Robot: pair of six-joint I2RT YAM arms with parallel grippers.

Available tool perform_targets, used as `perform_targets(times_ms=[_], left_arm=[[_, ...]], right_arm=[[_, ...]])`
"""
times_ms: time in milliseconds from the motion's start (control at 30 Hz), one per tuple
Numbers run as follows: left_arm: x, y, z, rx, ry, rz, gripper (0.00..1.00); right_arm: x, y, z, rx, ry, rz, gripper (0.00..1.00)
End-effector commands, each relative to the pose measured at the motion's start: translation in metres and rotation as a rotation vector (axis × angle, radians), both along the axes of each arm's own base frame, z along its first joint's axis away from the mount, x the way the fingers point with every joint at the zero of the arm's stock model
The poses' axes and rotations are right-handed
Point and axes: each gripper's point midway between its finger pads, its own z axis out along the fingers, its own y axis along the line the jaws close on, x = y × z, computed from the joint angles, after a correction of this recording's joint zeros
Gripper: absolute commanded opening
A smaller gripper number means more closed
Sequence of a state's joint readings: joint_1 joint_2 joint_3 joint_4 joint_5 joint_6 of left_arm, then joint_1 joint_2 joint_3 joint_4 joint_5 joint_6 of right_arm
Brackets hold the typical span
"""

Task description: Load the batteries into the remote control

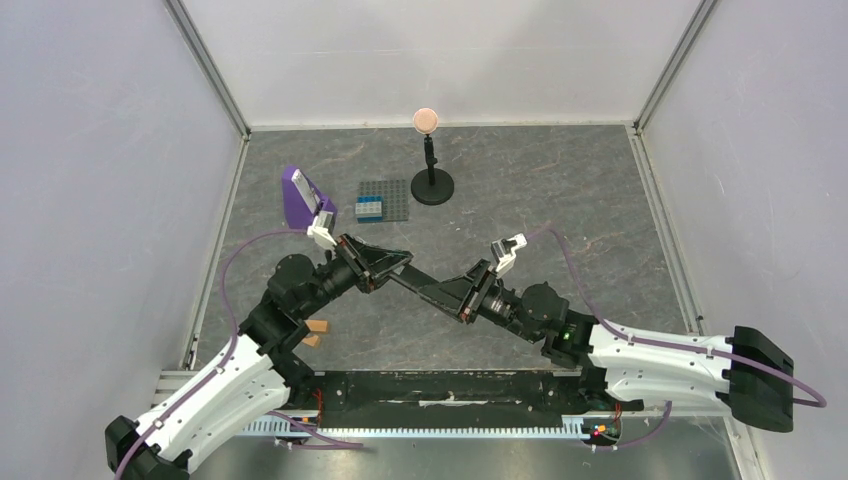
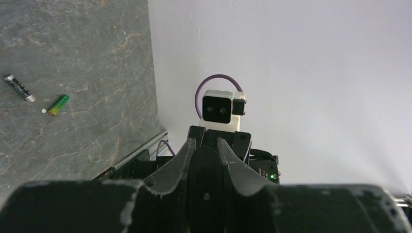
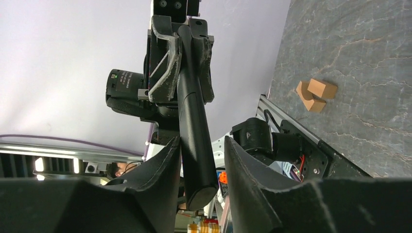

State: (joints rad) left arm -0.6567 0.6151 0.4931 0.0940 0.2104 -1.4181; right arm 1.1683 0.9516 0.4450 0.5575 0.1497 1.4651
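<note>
The remote control (image 1: pixel 428 288), a slim black bar, hangs in the air between my two arms. My left gripper (image 1: pixel 398 266) is shut on one end of it; in the left wrist view the bar (image 2: pixel 206 187) fills the gap at the left gripper (image 2: pixel 206 145). My right gripper (image 3: pixel 200 145) stands open around the other end (image 3: pixel 194 121): one finger touches it, and a gap shows at the other. Two batteries lie on the table in the left wrist view, a green one (image 2: pixel 58 105) and a dark one with a light tip (image 2: pixel 19 88). They are hidden in the top view.
Two orange-tan blocks (image 3: pixel 316 94) lie near the table's front edge by the left arm's base (image 1: pixel 318 332). At the back stand a purple object (image 1: pixel 300 195), a grey studded baseplate (image 1: pixel 392 190) with a blue brick, and a black stand with a pink ball (image 1: pixel 432 185). White walls enclose the table.
</note>
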Motion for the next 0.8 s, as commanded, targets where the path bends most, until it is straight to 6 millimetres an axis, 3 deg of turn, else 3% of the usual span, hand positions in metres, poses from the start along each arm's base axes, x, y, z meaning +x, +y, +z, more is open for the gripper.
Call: perform_targets(times_ms=[0,167,300,467,600,767], left_arm=[[0.0,0.0,0.02,-0.109,-0.004,0.0,0.02],[0.005,0.001,0.021,-0.131,-0.009,0.018,0.02],[0.007,-0.001,0.02,-0.128,-0.012,0.022,0.02],[0.01,-0.001,0.014,-0.13,0.015,0.03,0.02],[0.013,-0.001,0.009,-0.119,0.023,0.042,0.02],[0.017,-0.003,-0.005,-0.059,0.033,0.046,0.02]], right_arm=[[0.003,-0.005,-0.002,0.039,0.019,-0.013,0.38],[-0.001,-0.011,-0.02,0.029,0.041,-0.002,0.31],[-0.002,-0.018,-0.033,0.022,0.053,-0.009,0.19],[-0.003,-0.024,-0.038,0.022,0.045,-0.014,0.1],[-0.001,-0.026,-0.035,0.024,0.035,-0.023,0.19],[0.007,-0.024,-0.037,-0.027,0.029,-0.039,0.46]])
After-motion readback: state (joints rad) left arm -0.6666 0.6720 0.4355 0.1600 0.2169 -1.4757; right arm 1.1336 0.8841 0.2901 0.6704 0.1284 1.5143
